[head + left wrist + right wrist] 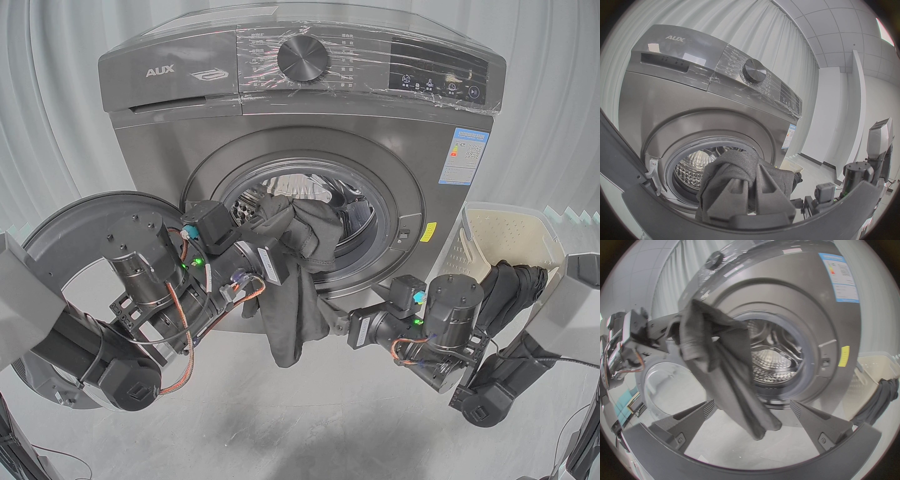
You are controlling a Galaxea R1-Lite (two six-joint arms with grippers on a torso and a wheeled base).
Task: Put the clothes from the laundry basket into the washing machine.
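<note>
The left gripper [267, 217] is at the drum mouth [350, 212] of the washing machine [169, 144], its fingers [770, 193] clenched on a bunched fold of a dark grey garment [300, 250]. Only the top of the cloth is level with the opening. Most of it hangs outside, down the front of the machine toward the floor [325, 406].

The main risk is that long tail. If the left gripper lets go here, the weight of the hanging part would likely pull the whole garment back out over the door seal [375, 275] and onto the floor. Pushing in without lifting the tail could leave it draped over the seal, where the door [81, 231], now swung wide to the left, would trap it.

The right gripper [334, 322] sits low just beside the hanging cloth, with its fingers [818, 421] spread and holding nothing. I cannot tell whether it touches the cloth. If it closes short, it would miss the tail.

A second dark garment [515, 287] is slung over the rim of the laundry basket [506, 231] on the right. A sweep by the right arm could drag it off.
</note>
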